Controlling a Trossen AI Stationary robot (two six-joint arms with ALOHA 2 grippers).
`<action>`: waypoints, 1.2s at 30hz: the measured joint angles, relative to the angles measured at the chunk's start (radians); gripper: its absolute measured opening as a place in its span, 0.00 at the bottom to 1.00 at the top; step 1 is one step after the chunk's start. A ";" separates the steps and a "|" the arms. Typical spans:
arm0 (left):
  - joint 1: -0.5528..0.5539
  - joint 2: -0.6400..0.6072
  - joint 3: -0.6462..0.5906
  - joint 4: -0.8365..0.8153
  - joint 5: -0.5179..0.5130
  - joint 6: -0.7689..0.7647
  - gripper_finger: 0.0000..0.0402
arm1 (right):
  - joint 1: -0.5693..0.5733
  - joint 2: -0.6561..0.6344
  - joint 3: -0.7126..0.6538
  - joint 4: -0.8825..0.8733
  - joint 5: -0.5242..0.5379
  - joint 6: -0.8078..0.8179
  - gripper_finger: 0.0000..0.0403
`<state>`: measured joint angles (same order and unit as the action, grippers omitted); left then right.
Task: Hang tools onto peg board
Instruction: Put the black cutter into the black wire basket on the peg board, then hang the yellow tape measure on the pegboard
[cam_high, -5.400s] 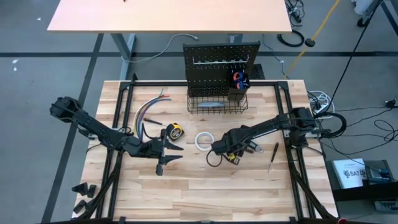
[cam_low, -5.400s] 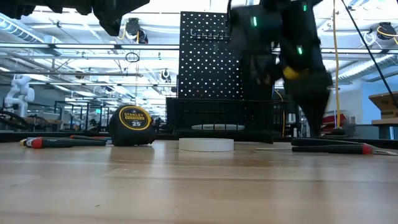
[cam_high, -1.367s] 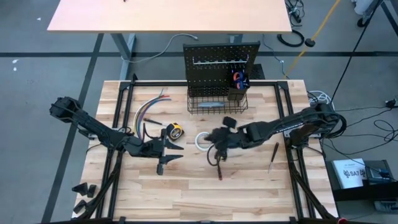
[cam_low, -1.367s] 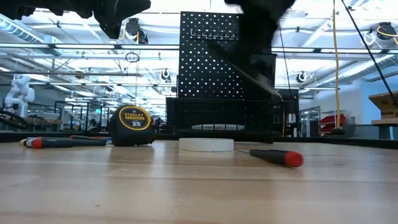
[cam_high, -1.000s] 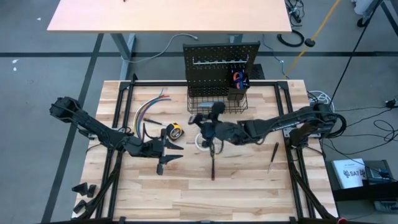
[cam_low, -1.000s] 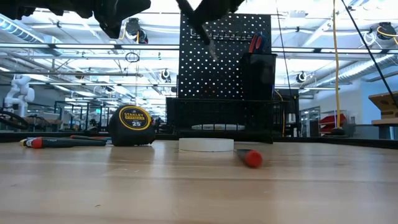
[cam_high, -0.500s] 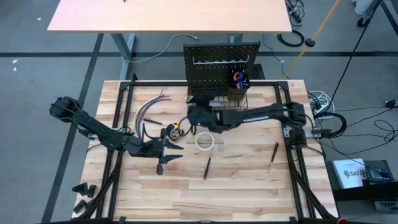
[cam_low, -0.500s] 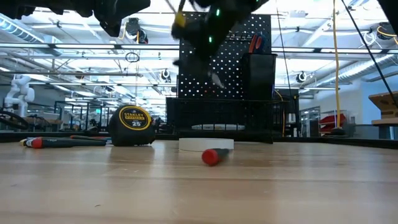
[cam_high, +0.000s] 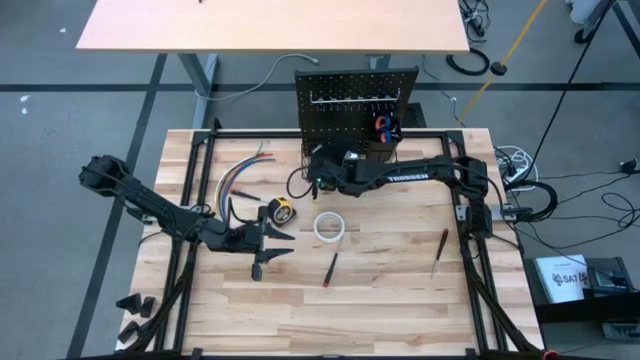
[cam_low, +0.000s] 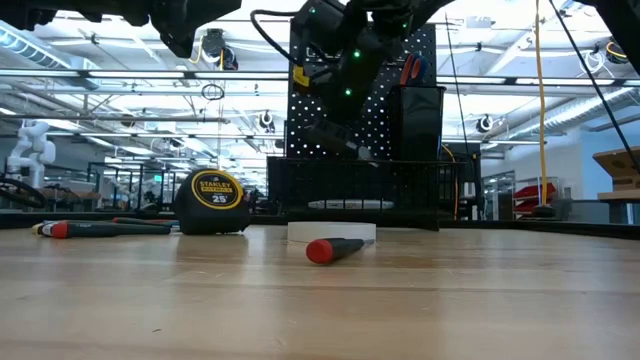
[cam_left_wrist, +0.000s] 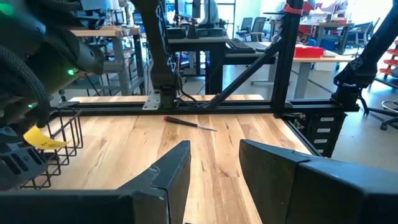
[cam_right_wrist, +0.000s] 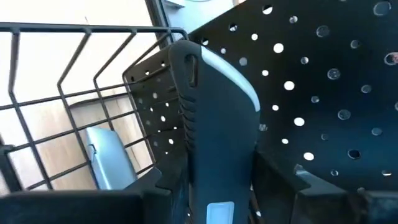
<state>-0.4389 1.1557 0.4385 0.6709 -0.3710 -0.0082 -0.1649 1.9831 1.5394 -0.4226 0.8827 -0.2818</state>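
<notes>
My right gripper (cam_high: 320, 168) is shut on a dark blue-grey knife (cam_right_wrist: 217, 124) with a silver edge. It hovers over the left end of the black wire basket (cam_high: 350, 168) at the foot of the peg board (cam_high: 355, 95). A silver tool (cam_right_wrist: 109, 155) lies in the basket, and orange-handled scissors (cam_high: 384, 127) stand in the cup. On the table lie a red-and-black screwdriver (cam_high: 329, 270), a second screwdriver (cam_high: 438, 252) and a yellow tape measure (cam_high: 281, 211). My left gripper (cam_high: 273, 248) waits open left of centre, with nothing between its fingers (cam_left_wrist: 177, 168). My right gripper pinches the knife's near end (cam_right_wrist: 211, 186) between its two fingers. They come from the table's right side, slanting down, and lie along the knife. The knife sticks out past the fingertips toward the basket's wires (cam_right_wrist: 93, 74), lifted clear of the table.
A white tape roll (cam_high: 328, 227) lies at the table's middle, and a bundle of coloured wires (cam_high: 240, 175) at the far left. Black frame bars (cam_high: 190, 200) run along both sides of the table. Bare wood lies along the near edge.
My right gripper has carried the knife from above the table's middle toward the far edge and the left, up to the basket's left end, and has tipped upward. The red-and-black screwdriver has rolled a little toward the table's left.
</notes>
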 joint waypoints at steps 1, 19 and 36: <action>0.000 0.000 0.000 0.001 0.000 0.000 0.36 | -0.002 0.000 0.000 -0.001 0.000 0.000 0.31; 0.000 0.000 0.000 -0.001 0.000 -0.001 0.36 | 0.025 -0.001 0.000 -0.138 -0.046 0.014 0.88; -0.052 -0.186 0.003 -0.380 -0.037 -0.159 0.36 | 0.321 -0.160 0.021 -0.254 -0.195 0.326 0.85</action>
<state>-0.4908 0.9697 0.4419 0.2904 -0.4080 -0.1672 0.1564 1.8229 1.5608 -0.6770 0.6879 0.0437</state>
